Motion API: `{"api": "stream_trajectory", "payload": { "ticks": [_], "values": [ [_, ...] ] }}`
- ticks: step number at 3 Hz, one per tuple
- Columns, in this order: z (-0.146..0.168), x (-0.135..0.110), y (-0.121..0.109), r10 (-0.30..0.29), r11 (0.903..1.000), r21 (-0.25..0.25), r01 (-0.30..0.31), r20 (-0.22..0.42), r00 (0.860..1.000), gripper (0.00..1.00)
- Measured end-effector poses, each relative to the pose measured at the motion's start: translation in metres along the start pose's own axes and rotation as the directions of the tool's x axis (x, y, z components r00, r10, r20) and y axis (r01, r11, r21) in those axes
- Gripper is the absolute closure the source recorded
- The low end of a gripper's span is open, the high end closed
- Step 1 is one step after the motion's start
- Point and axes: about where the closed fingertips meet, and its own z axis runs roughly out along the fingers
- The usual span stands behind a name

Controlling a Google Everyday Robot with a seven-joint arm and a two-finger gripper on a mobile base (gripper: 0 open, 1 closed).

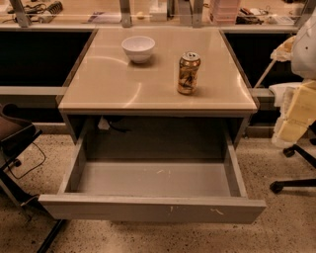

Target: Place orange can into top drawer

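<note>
The orange can (188, 73) stands upright on the beige tabletop (113, 79), right of centre, with its silver top and pull tab showing. The top drawer (153, 208) below the table is pulled wide open toward me. Its grey floor is bare and its front panel has small white scuff marks. My gripper (296, 116) hangs at the far right edge of the view, off the table's right side, higher than the can and well apart from it. It holds nothing that I can see.
A white bowl (138, 48) sits on the table, behind and left of the can. A dark chair (15, 133) stands at the left and a chair base with wheels (296, 168) at the right. Cluttered counters (232, 12) run along the back.
</note>
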Motion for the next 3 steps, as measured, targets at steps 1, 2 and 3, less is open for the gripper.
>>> {"api": "stream_trajectory", "payload": {
  "ticks": [1,2,3],
  "values": [
    [0.000,0.000,0.000,0.000,1.0000,0.000,0.000,0.000,1.000,0.00],
    [0.007,0.000,-0.015,0.012,0.9999,-0.002,-0.012,0.047,0.999,0.00],
    [0.029,0.005,-0.046,0.048,0.9988,-0.022,-0.045,0.166,0.985,0.00]
  ]
}}
